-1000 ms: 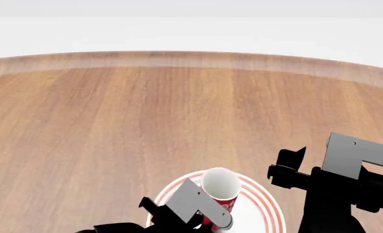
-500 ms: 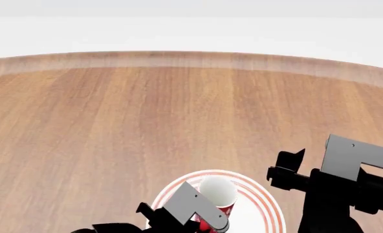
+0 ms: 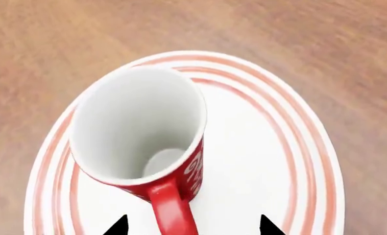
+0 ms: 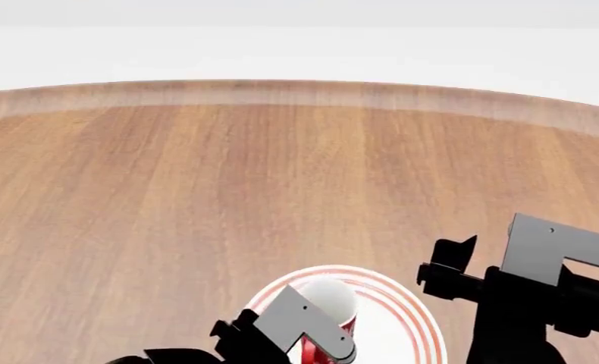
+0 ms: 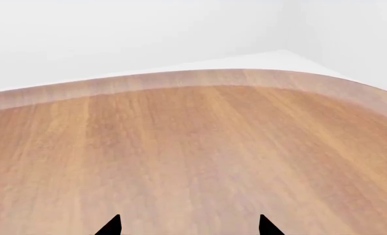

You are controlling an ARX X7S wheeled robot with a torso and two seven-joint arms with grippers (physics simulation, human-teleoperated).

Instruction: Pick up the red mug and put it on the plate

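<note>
The red mug [image 3: 138, 122], white inside with a red handle, stands on the white plate with red rings [image 3: 265, 147]. In the head view the mug [image 4: 327, 297] and plate [image 4: 406, 315] sit at the near table edge. My left gripper [image 3: 190, 227] is right in front of the mug; its jaws stand wide apart on either side of the handle without touching it. In the head view the left gripper [image 4: 310, 345] is mostly hidden under its grey bracket. My right gripper [image 4: 451, 264] hovers open and empty to the right of the plate; its wrist view [image 5: 188, 226] shows only bare table.
The round wooden table [image 4: 279, 189] stretches ahead to its curved far edge [image 4: 299, 91]. White floor and wall lie beyond. No other objects show in these views.
The left arm and the mug have moved down and toward me over the plate. The right arm has barely moved.
</note>
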